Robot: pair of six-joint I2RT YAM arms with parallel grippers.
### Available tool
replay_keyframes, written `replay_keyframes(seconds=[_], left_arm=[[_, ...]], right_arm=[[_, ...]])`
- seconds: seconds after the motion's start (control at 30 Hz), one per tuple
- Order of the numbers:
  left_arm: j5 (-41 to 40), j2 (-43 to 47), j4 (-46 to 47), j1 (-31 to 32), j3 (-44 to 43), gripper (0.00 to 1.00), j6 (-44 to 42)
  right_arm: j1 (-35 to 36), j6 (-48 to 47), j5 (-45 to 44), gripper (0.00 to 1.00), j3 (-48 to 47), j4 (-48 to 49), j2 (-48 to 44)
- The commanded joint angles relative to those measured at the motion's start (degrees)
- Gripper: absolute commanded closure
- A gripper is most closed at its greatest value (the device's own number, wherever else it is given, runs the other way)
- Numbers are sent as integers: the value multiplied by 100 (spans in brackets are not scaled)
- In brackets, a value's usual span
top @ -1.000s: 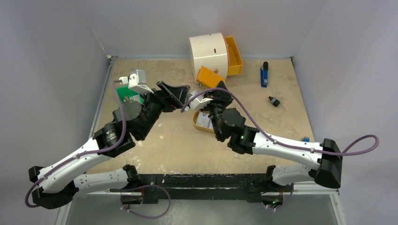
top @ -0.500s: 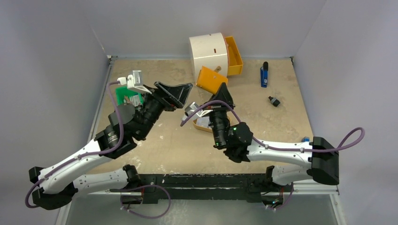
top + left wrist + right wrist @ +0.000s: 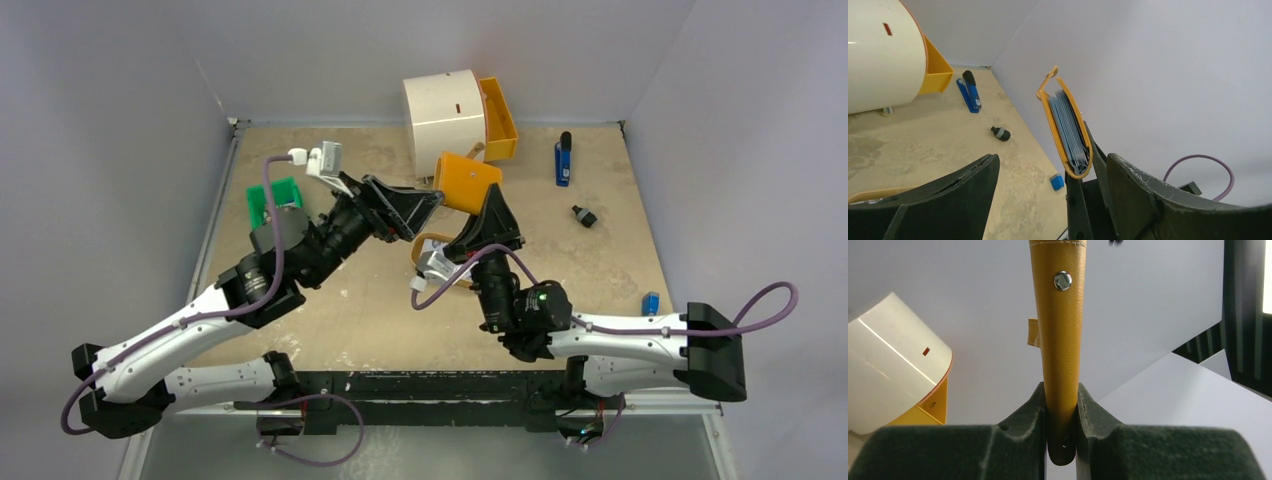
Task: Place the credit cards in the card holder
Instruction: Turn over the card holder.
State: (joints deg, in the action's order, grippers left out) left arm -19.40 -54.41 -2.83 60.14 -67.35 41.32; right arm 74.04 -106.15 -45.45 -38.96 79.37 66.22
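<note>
My right gripper is shut on the card holder, an orange-tan wallet held up above the table. In the right wrist view the holder stands upright between the jaws, its snap button near the top. In the left wrist view I see the holder edge-on and slightly spread, with bluish-grey leaves inside. My left gripper is open just left of the holder, with nothing between its fingers. A pale credit card shows in the tan tray, mostly hidden under the arms.
At the back stands a white cabinet with its orange drawer pulled out. A blue stapler and a small black part lie at the right. A green bin sits at the left, a small blue block near the right edge.
The right gripper has lifted and turned the card holder, shifting it slightly right. The left gripper has swung right and now sits close beside the holder, still open.
</note>
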Motion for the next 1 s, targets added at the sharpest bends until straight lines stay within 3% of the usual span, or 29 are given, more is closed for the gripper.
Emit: replay_keyframes(seconds=[0.0, 0.43, 0.8, 0.97], left_arm=[[612, -232, 31, 7, -441, 22, -18], [652, -691, -133, 7, -863, 25, 209], [593, -958, -324, 7, -1007, 54, 459], [515, -910, -282, 7, -901, 86, 545]], right_arm=[[106, -326, 408, 100, 50, 702, -243], [311, -401, 485, 100, 73, 693, -282], [339, -449, 459, 100, 76, 645, -311], [339, -439, 414, 100, 104, 572, -311]])
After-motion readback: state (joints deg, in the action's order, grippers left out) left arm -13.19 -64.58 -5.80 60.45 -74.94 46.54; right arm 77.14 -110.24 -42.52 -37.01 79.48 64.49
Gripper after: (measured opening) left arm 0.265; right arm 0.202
